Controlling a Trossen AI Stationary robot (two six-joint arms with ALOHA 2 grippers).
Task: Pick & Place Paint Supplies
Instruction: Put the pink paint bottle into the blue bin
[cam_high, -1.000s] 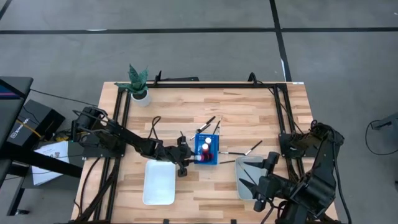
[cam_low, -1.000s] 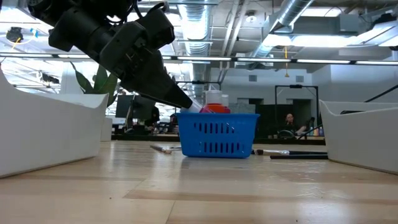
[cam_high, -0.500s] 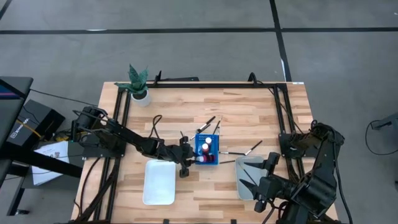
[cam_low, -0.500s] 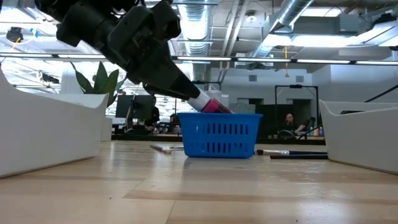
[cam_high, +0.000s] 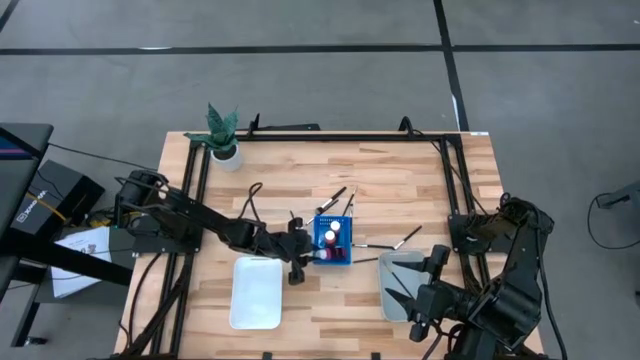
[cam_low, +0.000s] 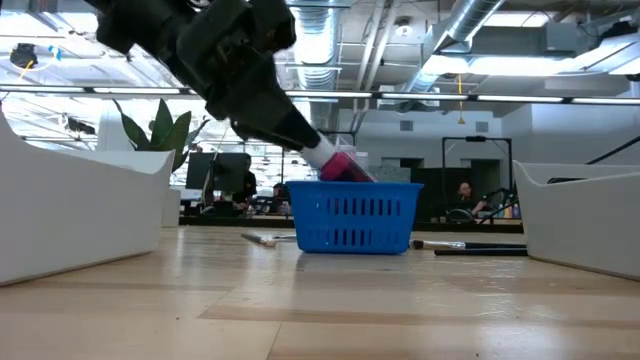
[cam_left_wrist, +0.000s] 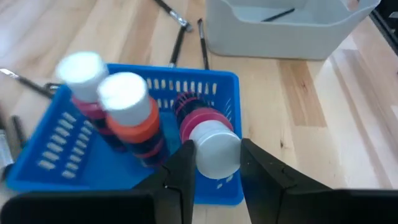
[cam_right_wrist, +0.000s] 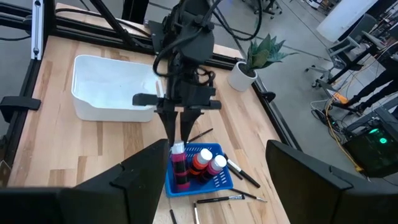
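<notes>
Around the blue rack (cam_high: 333, 240), loose brushes (cam_high: 337, 196) and two trays (cam_high: 256, 292)

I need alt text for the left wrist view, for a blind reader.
The left gripper holds a white-capped paint bottle over a blue basket, where two more bottles stand. A grey tray and brushes lie beyond.

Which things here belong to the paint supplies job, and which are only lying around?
Belong to the job:
- paint bottle with white cap, gripped by the left gripper
- two more paint bottles standing in the blue basket
- loose brushes on the table
- right gripper, open, waiting

Lying about:
- potted plant
- white tray
- grey tray with one brush inside
</notes>
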